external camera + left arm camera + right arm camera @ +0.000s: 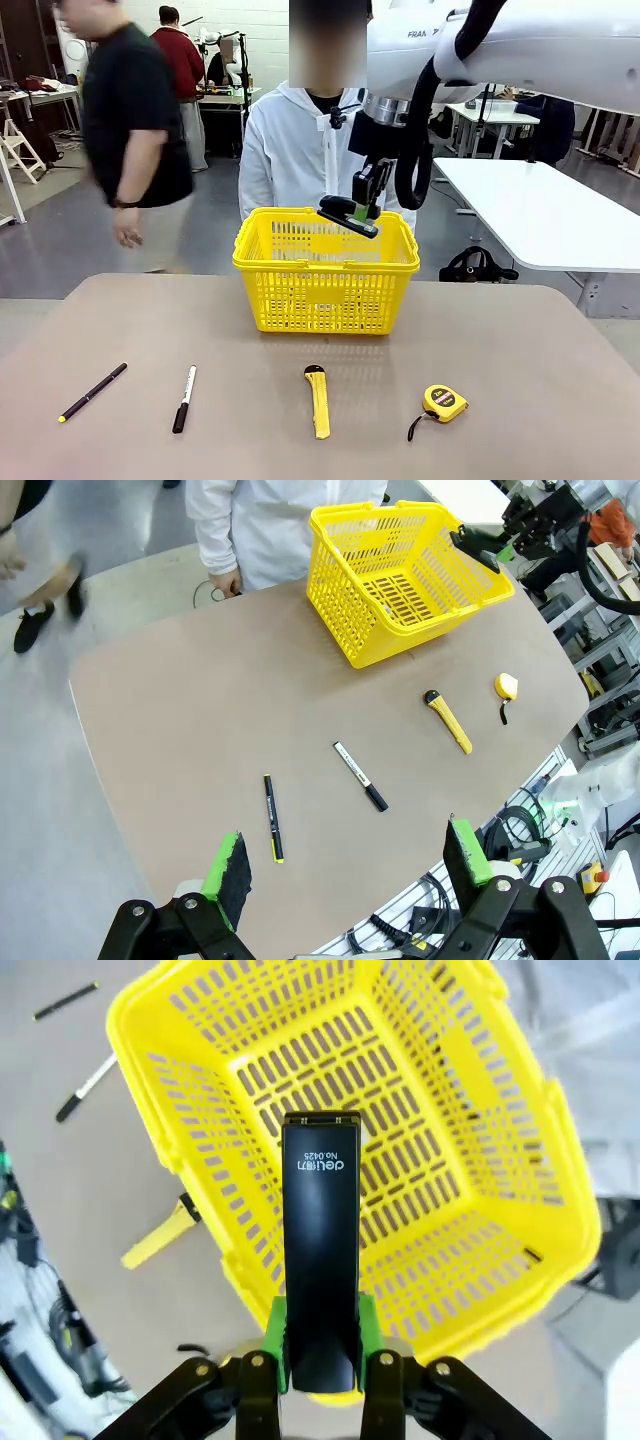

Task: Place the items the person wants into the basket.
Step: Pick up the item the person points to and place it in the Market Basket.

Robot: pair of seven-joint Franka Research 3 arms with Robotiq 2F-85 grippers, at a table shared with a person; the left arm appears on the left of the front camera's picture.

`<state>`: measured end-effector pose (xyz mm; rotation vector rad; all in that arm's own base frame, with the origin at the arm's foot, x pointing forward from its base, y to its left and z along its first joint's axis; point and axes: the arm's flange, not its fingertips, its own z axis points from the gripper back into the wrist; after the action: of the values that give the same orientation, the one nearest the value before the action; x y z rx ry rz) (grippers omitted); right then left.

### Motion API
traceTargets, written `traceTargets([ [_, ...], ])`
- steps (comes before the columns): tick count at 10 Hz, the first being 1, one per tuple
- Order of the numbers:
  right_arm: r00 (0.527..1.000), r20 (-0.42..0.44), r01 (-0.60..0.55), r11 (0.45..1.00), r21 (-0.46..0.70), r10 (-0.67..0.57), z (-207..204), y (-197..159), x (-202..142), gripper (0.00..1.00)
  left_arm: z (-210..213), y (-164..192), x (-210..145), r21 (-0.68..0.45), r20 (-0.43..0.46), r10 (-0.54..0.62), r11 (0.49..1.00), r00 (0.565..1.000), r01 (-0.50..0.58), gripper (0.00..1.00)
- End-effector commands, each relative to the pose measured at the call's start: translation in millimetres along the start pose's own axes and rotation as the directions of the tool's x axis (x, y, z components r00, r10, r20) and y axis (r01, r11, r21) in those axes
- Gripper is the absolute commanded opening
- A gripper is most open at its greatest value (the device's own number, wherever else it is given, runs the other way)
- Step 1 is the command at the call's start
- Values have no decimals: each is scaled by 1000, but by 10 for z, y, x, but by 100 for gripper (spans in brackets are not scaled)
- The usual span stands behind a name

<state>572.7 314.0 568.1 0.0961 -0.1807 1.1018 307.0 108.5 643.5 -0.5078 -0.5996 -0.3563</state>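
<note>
My right gripper (365, 195) is shut on a black stapler and holds it above the open yellow basket (320, 290). In the right wrist view the object (320, 1250) juts out between the green pads over the basket's lattice floor (480, 1160). On the near table lie a thin black pen (92, 392) with a yellow end and a long yellow utility knife (318, 400). My left gripper (348, 858) hangs open high over the table's near side, nothing between its fingers. The person (290, 150) in a white jacket stands behind the basket.
A white-and-black marker (184, 398) lies between pen and knife. To the knife's right sits a round yellow tape measure (443, 402). Another person in a black T-shirt (130, 120) walks past at the far left. A white table (540, 210) stands to the right.
</note>
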Motion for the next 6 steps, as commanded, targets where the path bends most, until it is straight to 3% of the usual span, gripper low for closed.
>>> traceTargets([
  [1,995,-18,-100,995,31,101,-32,-117,99,24,14,0,-2,-9,2,-2,1000,1000,2,100],
  [3,993,-47,-102,986,130,109,-312,-291,25,24,14,0,-2,-9,2,-2,1000,1000,2,100],
  [6,991,-61,-108,975,192,122,-709,-424,-27,24,14,0,-2,-9,2,-2,1000,1000,2,100],
])
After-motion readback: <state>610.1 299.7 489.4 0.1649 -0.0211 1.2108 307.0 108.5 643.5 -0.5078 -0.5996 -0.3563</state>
